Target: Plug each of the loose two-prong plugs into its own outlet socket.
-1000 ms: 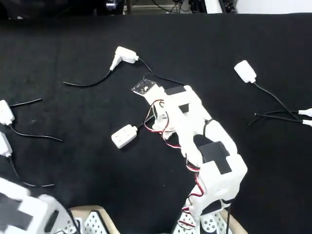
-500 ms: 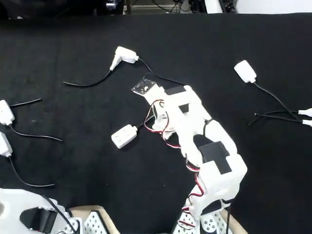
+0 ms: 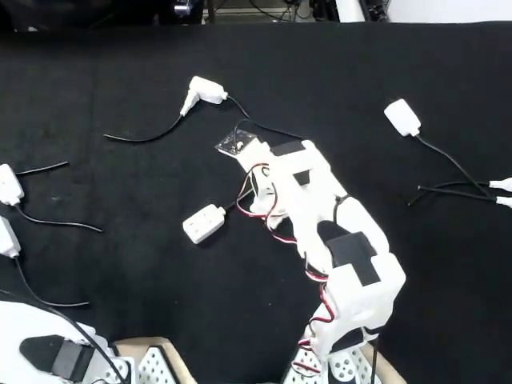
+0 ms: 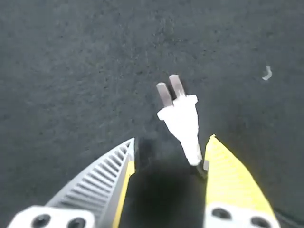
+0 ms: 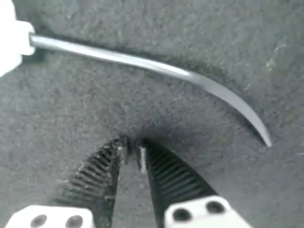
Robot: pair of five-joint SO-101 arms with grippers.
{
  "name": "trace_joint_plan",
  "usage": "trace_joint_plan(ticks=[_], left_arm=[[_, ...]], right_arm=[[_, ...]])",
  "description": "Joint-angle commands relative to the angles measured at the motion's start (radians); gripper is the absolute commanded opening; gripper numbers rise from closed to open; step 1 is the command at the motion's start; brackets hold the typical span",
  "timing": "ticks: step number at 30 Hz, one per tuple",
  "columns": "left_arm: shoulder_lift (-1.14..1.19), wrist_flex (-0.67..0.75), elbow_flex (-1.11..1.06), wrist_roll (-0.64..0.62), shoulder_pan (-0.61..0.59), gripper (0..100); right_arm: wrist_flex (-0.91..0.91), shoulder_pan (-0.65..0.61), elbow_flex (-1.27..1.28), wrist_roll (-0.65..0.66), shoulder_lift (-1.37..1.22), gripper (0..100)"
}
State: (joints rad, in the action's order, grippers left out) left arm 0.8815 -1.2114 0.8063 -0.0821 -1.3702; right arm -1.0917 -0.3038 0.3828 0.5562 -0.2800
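Observation:
A white two-prong plug (image 4: 179, 118) lies between the fingers of my open left gripper (image 4: 171, 141), its rear end against the yellow finger (image 4: 223, 175) and its prongs pointing away. The left arm (image 3: 48, 352) sits at the near left corner of the black mat. My right gripper (image 3: 232, 144) is mid-table, just short of a white outlet block's cable. In the right wrist view the right gripper (image 5: 132, 146) is shut on nothing, below that black cable (image 5: 156, 69). The white outlet block (image 3: 204, 223) lies left of the right arm.
Another white socket (image 3: 402, 117) with a cable lies at the back right. Two white pieces (image 3: 10, 184) (image 3: 6, 236) with cables sit at the left edge. Small plug ends (image 3: 502, 184) show at the right edge. The black mat (image 3: 96, 256) covers the table.
The left arm has shifted at the near left corner, dropping lower toward the front edge. The right arm and the plugs on the mat have stayed put.

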Motion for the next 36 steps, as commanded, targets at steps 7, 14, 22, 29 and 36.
trace_joint_plan(ticks=[7,14,22,29,36], left_arm=[[0.123,0.014,0.231,-0.060,0.005,24],[0.181,0.009,0.326,-0.123,0.013,23],[0.264,0.015,0.384,-0.117,0.031,5],[0.339,0.008,0.479,-0.117,0.031,3],[0.347,-0.173,0.570,0.049,0.053,3]], right_arm=[[0.040,-0.044,0.001,-0.011,-0.008,1.5],[0.040,-0.044,0.001,-0.011,-0.008,1.5],[0.040,-0.044,0.001,-0.011,-0.008,1.5],[0.040,-0.044,0.001,-0.011,-0.008,1.5],[0.040,-0.044,0.001,-0.011,-0.008,1.5]])
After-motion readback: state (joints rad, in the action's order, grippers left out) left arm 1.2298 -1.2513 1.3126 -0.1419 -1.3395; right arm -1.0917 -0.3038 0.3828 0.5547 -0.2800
